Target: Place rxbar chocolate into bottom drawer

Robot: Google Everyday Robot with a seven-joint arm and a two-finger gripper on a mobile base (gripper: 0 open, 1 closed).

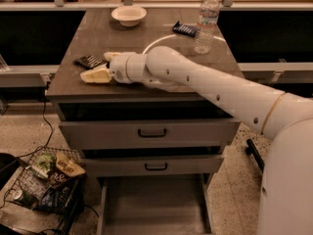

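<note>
A wire basket (43,182) of snack packets stands on the floor at far left. Above it, the rxbar chocolate (89,61) lies flat near the left edge of the tabletop (98,33), just beside the tips of the hand (95,66), whose two fingers are spread wide with nothing held between them. Further right are a white bowl (128,14) at the back, the bottom drawer (154,204) pulled out below, a dark blue bar (186,29) and a water bottle (207,22).
</note>
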